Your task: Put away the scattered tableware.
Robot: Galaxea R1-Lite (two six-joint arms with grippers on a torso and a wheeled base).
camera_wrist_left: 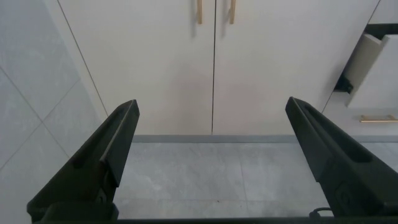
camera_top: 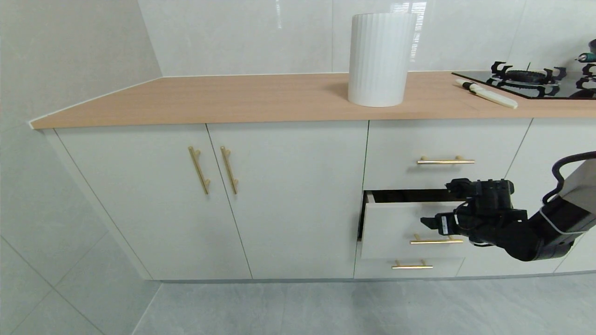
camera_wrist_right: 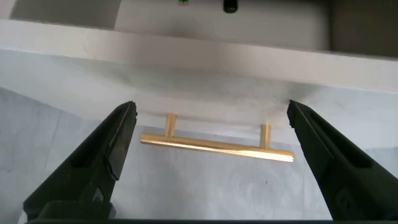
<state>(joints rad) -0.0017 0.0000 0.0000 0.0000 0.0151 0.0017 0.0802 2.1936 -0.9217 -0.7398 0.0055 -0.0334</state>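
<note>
Holding jaws wide on the right gripper (camera_wrist_right: 210,111), facing the slim gold bar handle (camera_wrist_right: 216,147) lying crosswise on the part-open white drawer (camera_top: 396,228).

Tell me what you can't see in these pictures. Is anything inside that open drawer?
- Inside of the open drawer: in the head view it is dark and sits behind the drawer's own front, so I cannot tell.
- Inside of the white ribbed jar: head view, hidden by its own wall.
- Pale utensil on the counter: head view, too small to tell what kind.
- Stove: head view, cut off by the right edge.
</note>
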